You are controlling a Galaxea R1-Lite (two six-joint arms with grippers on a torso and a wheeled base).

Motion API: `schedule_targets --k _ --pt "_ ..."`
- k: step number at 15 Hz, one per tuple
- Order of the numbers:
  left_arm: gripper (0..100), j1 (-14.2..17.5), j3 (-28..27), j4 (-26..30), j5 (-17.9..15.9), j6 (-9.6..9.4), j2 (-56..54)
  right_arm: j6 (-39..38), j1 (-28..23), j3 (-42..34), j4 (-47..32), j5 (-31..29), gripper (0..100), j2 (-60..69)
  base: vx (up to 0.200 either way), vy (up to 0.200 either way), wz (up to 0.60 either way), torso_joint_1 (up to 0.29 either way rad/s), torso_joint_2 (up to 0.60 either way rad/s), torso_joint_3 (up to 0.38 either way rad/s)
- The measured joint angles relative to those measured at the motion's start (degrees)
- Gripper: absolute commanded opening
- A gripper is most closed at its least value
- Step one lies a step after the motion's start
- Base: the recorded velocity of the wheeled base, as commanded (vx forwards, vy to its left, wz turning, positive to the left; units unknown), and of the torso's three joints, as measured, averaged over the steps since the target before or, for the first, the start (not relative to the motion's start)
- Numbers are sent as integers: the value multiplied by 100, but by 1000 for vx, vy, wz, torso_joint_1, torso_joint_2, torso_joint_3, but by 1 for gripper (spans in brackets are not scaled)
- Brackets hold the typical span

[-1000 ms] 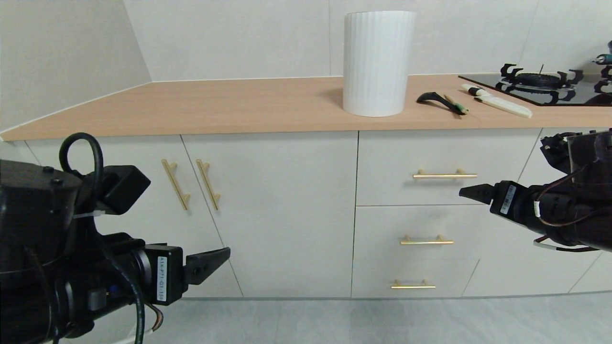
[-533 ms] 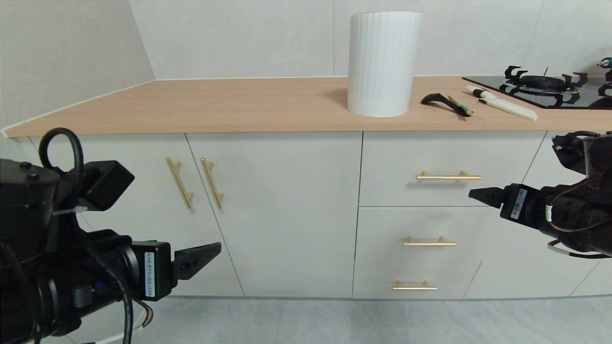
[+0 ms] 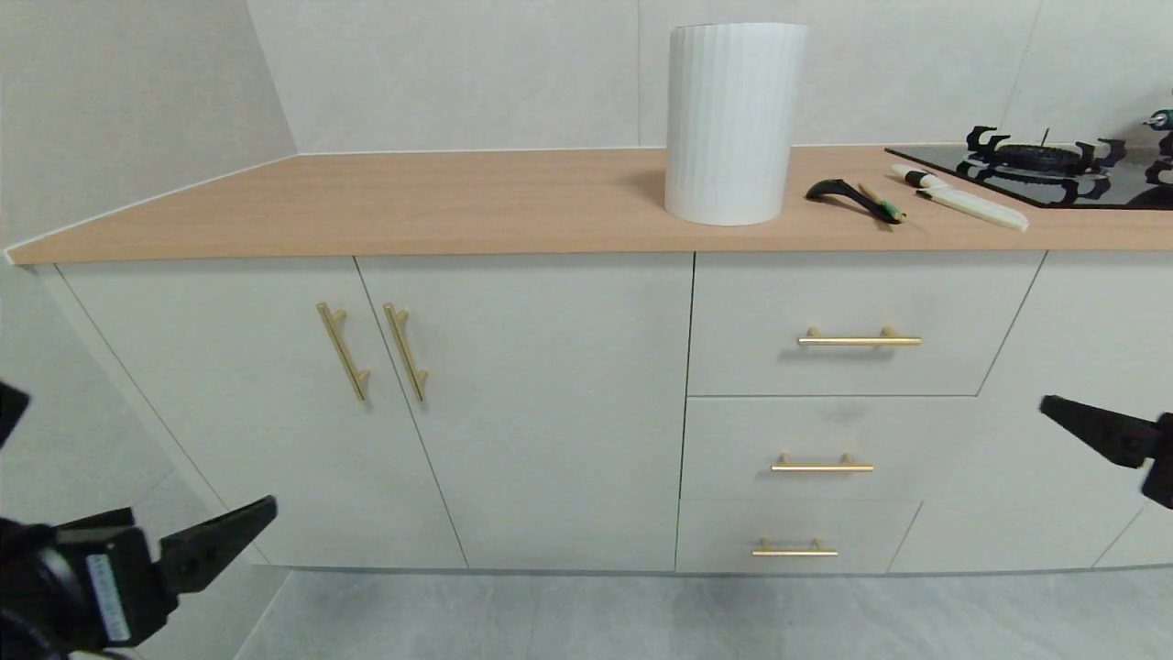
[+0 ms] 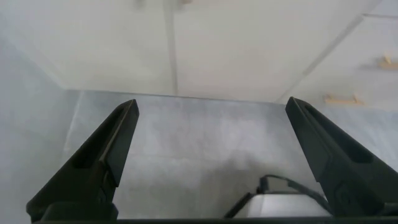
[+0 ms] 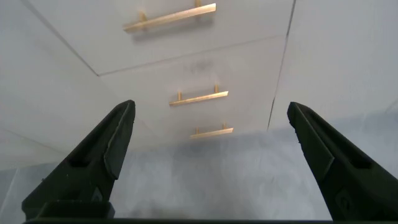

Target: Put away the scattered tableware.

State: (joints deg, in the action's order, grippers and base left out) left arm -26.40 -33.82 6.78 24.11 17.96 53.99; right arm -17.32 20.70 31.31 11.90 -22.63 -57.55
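Observation:
On the wooden counter (image 3: 412, 197) lie a black spoon (image 3: 836, 191), a thin green-tipped stick (image 3: 882, 205) and a white knife (image 3: 967, 199), all to the right of a tall white ribbed holder (image 3: 731, 124). My left gripper (image 3: 243, 522) hangs low at the left, in front of the cupboard doors. In the left wrist view it (image 4: 211, 102) is open over the grey floor, with nothing between its fingers. My right gripper (image 3: 1068, 414) sits low at the right beside the drawers. It (image 5: 210, 104) is also open and holds nothing. Both are well below the counter.
A black gas hob (image 3: 1035, 165) occupies the counter's far right. Below are two cupboard doors with gold handles (image 3: 371, 350) and a stack of three drawers (image 3: 829, 403), whose handles (image 5: 198, 98) face my right gripper. The grey tiled floor (image 3: 641, 614) lies in front.
Both arms have drawn back toward the picture's edges, the left down-left, the right out to the right. The head camera shifted slightly at first. The tableware has not moved.

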Motion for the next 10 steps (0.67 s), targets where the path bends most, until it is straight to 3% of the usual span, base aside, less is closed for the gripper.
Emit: schedule_targets --k 2,6,10 --pt "100 279 435 6 2 -157 -890 479 -56 -300 -98 -12 100 1007 0 0 0 0 0 0" --pt "100 1084 1270 17 -91 -925 -2601 986 -568 -844 -555 16 100 2842 0 0 0 0 0 0" --pt "100 1987 2054 17 -518 -1443 -4164 1068 -786 -1100 -1219 29 100 4166 0 0 0 0 0 0"
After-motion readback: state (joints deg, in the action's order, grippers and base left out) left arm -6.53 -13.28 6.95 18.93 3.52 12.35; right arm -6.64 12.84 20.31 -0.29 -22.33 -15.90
